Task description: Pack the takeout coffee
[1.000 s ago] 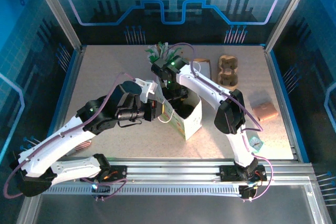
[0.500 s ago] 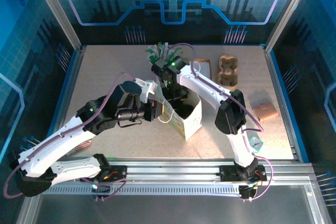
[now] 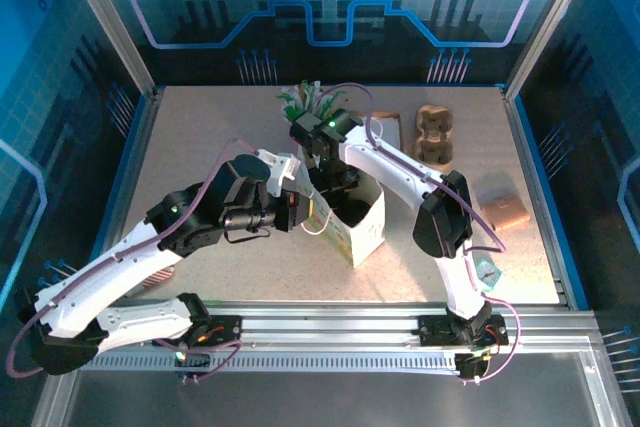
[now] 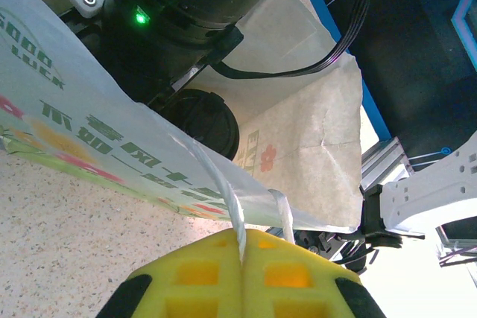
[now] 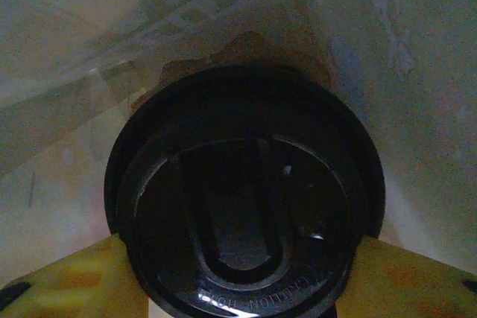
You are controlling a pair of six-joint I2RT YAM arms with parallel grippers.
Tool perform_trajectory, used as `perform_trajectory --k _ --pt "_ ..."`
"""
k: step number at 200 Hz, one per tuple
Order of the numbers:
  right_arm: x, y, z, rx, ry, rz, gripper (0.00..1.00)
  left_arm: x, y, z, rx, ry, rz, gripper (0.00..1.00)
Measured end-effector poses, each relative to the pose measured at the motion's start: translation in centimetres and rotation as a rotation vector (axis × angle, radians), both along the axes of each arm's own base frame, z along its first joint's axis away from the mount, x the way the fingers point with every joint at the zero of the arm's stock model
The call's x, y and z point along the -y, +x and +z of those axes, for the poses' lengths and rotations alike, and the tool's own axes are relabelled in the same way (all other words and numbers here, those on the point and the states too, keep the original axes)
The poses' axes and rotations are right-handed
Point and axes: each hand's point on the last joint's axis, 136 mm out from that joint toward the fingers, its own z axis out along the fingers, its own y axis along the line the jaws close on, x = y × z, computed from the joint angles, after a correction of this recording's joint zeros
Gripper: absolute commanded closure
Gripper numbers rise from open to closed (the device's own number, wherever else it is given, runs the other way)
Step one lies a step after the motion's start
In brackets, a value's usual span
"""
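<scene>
I'm watching the L pincer [image 4: 242, 249]. Its yellow pads are pressed together and pinching the white string handle [image 4: 223, 188] of the paper bag [image 4: 317, 139]. The string is running up from the tips to the bag's printed rim, and the bag mouth is gaping just beyond the L pincer.

The takeout coffee [image 4: 205, 121] is sitting inside the bag, ahead of and slightly left of the L tips, directly under the R wrist w/ its green light.

The R pincer [image 5: 238, 292] is reaching down inside the bag, w/ bag walls all around it. Its yellow fingers [image 5: 67, 281] are sitting on either side of the cup and running in under the black lid [image 5: 246, 184], so I'm reading it as half-spread and pinching the coffee just below the rim. The lid is covering the contact pts themselves. The lid is on the cup, centred betw. the fingers.

From the top cam, both arms are meeting at the bag near mid-table [image 3: 200, 137]. The leafy green plant is standing just beyond the R wrist, and the brown cardboard carrier [image 3: 435, 134] is lying well off to its right, apart from the bag.
</scene>
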Motion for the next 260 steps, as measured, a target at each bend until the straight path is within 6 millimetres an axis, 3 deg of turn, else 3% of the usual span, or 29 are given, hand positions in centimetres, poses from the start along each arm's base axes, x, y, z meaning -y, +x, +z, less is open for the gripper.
perform_trajectory --k 114,260 --pt "-0.01 0.03 -0.02 0.005 0.004 0.0 0.43 0.01 -0.01 0.0 0.0 0.0 0.0 1.0" --pt "0.04 0.03 -0.03 0.004 0.001 0.0 0.28 0.01 0.0 -0.01 0.003 0.002 0.002 1.0"
